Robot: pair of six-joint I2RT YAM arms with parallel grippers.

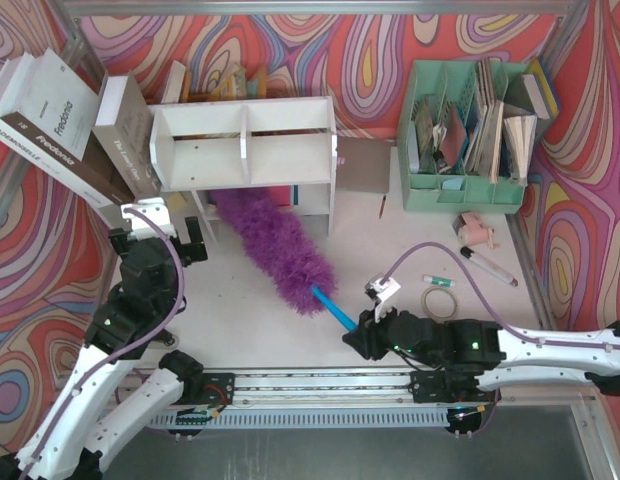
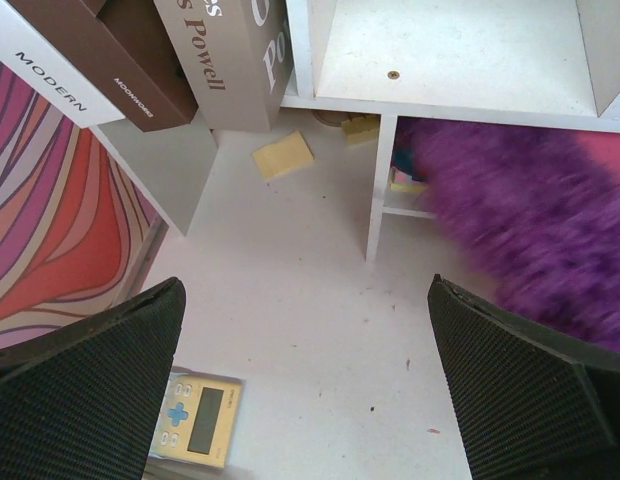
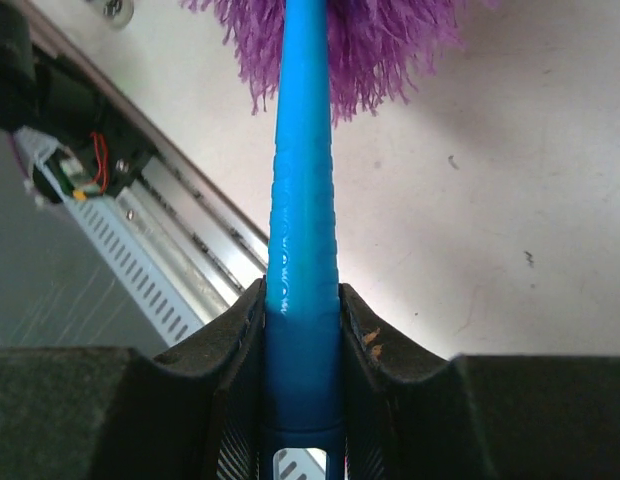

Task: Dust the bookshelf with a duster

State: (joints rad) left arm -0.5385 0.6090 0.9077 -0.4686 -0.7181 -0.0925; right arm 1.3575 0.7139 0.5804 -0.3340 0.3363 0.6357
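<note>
white bookshelf [image 1: 245,150] is standing at back-left. purple duster [image 1: 273,243] is lying diagonally in front, fluffy head reaching under the lower tier, prob. touching it. right gripper [image 3: 302,300] is clamping its blue handle. left gripper [image 2: 305,290] is hovering nr the shelf's left side, jaws spread wide, holding nothing.

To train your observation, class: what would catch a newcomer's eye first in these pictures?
The fluffy purple duster stretches across mid-table, its tip poking into the white bookshelf at the back left. The right gripper clamps its bright blue handle near the front edge. Swirling red-and-pink walls surround everything.
</note>
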